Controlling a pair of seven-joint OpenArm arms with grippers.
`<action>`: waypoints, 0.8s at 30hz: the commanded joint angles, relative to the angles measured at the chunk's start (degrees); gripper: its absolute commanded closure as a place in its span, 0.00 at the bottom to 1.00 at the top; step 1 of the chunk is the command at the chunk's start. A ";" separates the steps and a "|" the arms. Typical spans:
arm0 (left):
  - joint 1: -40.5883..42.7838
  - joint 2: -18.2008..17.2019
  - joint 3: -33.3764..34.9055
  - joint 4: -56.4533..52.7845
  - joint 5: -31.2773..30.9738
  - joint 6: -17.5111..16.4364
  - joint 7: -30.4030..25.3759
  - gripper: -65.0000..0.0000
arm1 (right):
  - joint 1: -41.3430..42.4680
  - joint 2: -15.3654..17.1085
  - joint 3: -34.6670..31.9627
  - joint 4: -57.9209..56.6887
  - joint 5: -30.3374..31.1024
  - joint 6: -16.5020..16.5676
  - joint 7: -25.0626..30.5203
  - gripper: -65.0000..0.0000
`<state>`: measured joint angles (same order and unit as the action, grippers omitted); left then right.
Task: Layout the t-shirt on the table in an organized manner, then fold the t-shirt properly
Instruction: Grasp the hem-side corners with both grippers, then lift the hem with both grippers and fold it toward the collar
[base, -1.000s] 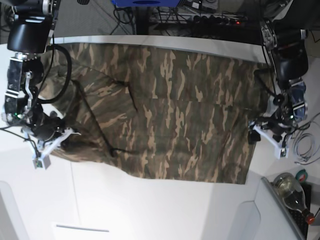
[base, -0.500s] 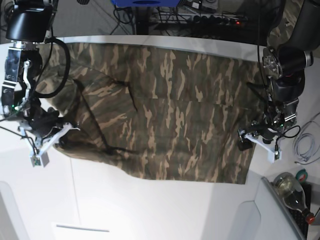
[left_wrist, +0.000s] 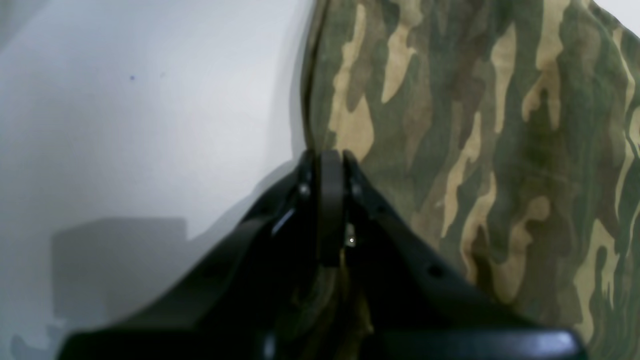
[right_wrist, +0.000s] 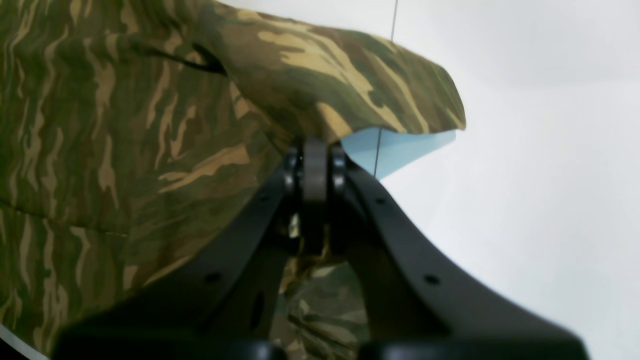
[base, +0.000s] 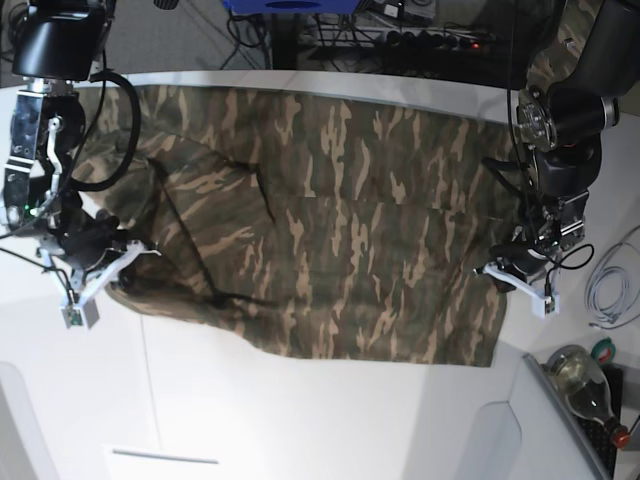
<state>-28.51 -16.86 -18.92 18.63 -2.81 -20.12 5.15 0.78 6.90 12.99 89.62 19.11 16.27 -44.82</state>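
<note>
The camouflage t-shirt (base: 340, 230) lies spread wide across the white table (base: 300, 420). In the base view my left gripper (base: 497, 272) sits at the shirt's right edge. The left wrist view shows this gripper (left_wrist: 325, 160) shut right on the edge of the t-shirt (left_wrist: 475, 125), with cloth showing between its fingers, beside bare table (left_wrist: 150, 100). My right gripper (base: 128, 262) is at the shirt's left side. In the right wrist view that gripper (right_wrist: 315, 150) is shut on a fold of the t-shirt (right_wrist: 125, 125), raised off the table (right_wrist: 525, 150) with shadow under it.
A glass bottle (base: 585, 385) lies off the table's near right corner, beside a coil of white cable (base: 605, 290). Cables and a power strip (base: 430, 40) run behind the far edge. A thin dark seam (right_wrist: 395, 20) crosses the tabletop.
My left gripper moved in from the right to the shirt's right edge and closed on it. The right gripper has stayed shut on its fold, hardly moving.
</note>
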 joint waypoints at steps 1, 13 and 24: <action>-0.37 -0.06 0.15 0.22 1.09 -0.58 2.98 1.00 | 0.85 0.53 0.15 1.14 0.36 0.30 1.43 1.00; 17.30 2.14 -0.64 40.84 0.30 -0.32 17.58 1.00 | 0.85 0.53 0.15 0.79 0.36 0.30 1.43 1.00; 28.56 3.19 -2.75 62.03 0.65 -0.32 30.59 1.00 | -0.47 -0.70 0.15 0.88 0.36 0.30 1.43 1.00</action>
<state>0.93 -12.91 -21.17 79.46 -2.09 -20.97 36.49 -0.89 5.63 12.99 89.52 19.09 16.29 -44.73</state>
